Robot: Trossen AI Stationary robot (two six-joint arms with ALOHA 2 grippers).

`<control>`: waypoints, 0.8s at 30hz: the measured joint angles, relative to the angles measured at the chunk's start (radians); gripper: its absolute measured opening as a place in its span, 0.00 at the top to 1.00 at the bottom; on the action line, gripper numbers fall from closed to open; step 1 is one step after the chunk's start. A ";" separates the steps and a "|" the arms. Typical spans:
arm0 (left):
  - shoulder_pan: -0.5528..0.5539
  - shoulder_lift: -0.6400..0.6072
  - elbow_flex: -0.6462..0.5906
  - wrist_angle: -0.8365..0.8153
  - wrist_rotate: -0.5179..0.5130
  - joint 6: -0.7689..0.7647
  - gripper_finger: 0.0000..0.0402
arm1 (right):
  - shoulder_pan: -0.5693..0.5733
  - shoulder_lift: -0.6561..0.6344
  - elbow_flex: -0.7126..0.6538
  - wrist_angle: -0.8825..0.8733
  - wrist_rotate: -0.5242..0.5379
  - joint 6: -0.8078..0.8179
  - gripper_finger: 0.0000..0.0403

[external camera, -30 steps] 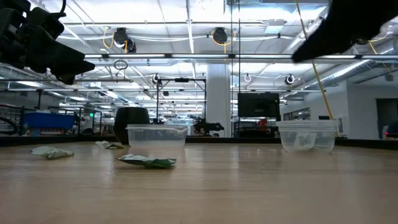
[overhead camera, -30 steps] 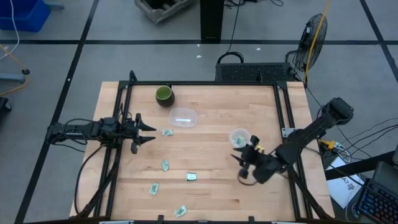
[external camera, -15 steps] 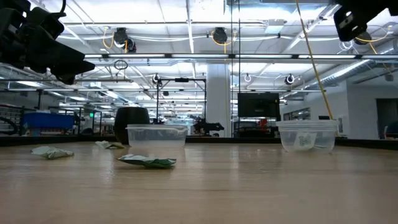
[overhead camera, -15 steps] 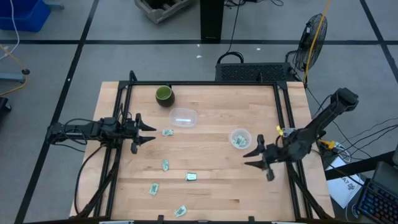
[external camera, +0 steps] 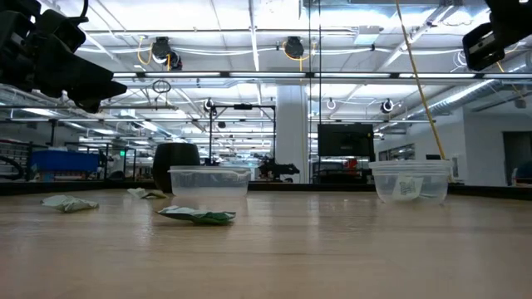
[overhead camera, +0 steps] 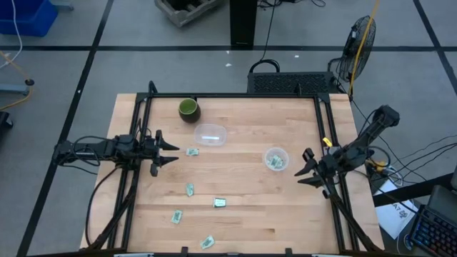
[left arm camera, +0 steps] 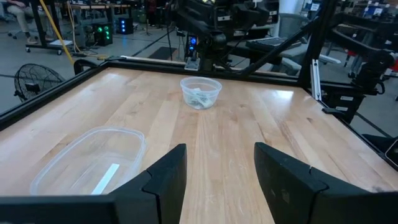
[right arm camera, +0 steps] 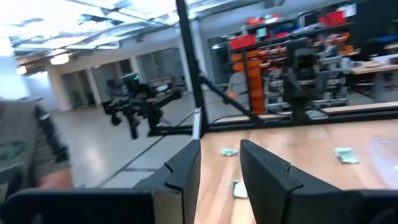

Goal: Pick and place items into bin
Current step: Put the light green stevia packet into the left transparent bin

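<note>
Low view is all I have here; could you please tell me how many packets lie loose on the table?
Observer: Five packets, all on the left half in the high view.
Operator: Thank you. Is there a packet in the rectangular tub?
Observer: No, the rectangular tub holds only a white strip, by the left wrist view.
Operator: And where is the right gripper, please?
Observer: The right gripper is at the table's right edge, beside the round tub, jaws open and empty.
</note>
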 joint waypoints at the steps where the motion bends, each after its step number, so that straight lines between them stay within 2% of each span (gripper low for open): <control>1: 0.000 0.000 0.000 0.000 0.000 0.000 0.52 | 0.000 -0.021 0.000 -0.027 0.000 0.000 0.74; 8: 0.000 0.000 0.000 0.000 0.000 0.000 0.52 | 0.000 -0.138 0.000 -0.247 0.000 0.019 0.74; 12: 0.000 0.000 0.000 0.000 0.000 0.000 0.52 | 0.000 -0.160 0.000 -0.281 0.000 0.059 0.74; 14: 0.000 0.000 0.000 0.000 0.000 0.000 0.52 | 0.000 -0.168 0.000 -0.284 0.001 0.018 0.74; 17: 0.000 0.000 0.000 0.000 0.000 0.000 0.52 | 0.000 -0.187 0.000 -0.328 0.066 -0.011 0.74; 22: 0.000 0.000 0.000 0.000 0.000 0.000 0.52 | 0.000 -0.239 0.000 -0.460 0.161 0.043 0.74; 24: 0.000 0.000 0.000 0.000 0.000 0.000 0.52 | 0.000 -0.265 0.004 -0.514 0.167 0.080 0.74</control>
